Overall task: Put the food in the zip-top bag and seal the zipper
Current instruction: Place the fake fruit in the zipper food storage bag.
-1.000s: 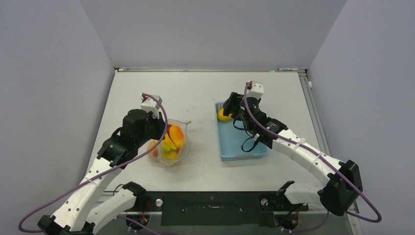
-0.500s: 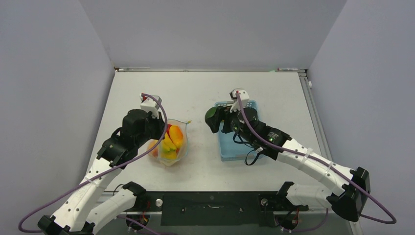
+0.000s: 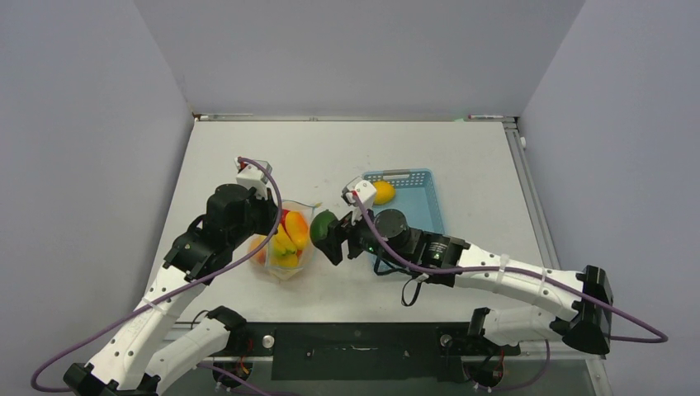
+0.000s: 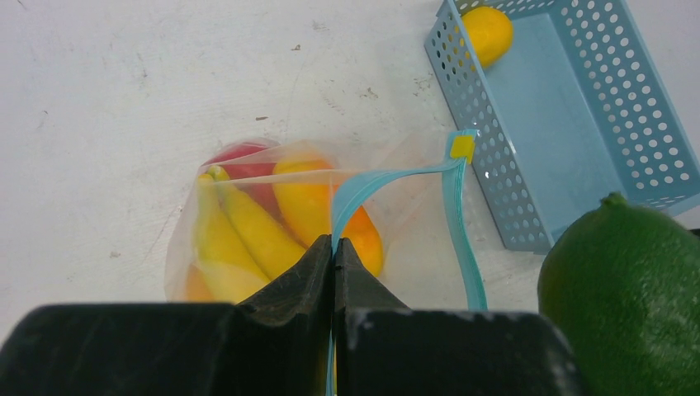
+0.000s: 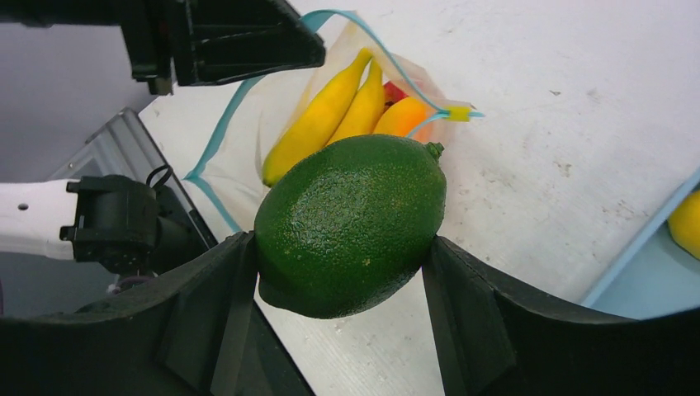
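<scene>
Swung left out of the basket (image 3: 423, 216) over the last second, the right gripper (image 3: 330, 239) now carries the lime (image 3: 321, 223) just beside the bag's (image 3: 286, 252) right edge, clear of the table (image 3: 330, 157). Whether lime and bag touch, the top view does not settle.

The right wrist view gives the grip: both fingers (image 5: 210, 313) press the lime's sides, spread wide around it, with the bag's mouth standing open beyond it and bananas (image 5: 330, 115) inside.

The left gripper (image 4: 333, 252) has not shifted. From above its fingertips are hidden under the wrist. Only its own camera shows them pressed together, pinching the zipper (image 4: 388, 175) at the mouth's near side and holding that edge up. From there the teal strip runs to a yellow tab (image 4: 462, 147) and doubles back – so the mouth is unsealed.

That camera also shows the fill through the clear plastic: bananas, an orange-yellow fruit (image 4: 307, 198) and an apple (image 4: 238, 153).

One lemon (image 3: 382, 191) lies in the basket's far left corner – visible from above and from the left wrist, and barely at the right wrist view's edge.
</scene>
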Motion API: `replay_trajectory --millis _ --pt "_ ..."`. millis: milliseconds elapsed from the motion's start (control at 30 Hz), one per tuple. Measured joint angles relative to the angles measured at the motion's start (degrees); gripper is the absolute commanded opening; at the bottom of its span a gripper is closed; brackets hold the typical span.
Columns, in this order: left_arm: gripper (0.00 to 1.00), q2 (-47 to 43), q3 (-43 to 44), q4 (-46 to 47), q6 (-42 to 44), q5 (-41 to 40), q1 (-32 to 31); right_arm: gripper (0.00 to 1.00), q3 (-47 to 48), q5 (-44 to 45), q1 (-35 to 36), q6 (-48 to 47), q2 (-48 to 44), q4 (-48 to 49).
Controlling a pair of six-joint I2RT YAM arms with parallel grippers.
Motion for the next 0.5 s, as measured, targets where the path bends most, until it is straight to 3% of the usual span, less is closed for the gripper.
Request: replay_trajectory --millis 500 --pt "0.0 0.0 0.0 0.0 0.0 0.0 0.0 0.08 5.5 0.2 3.7 -4.2 9.9 2.6"
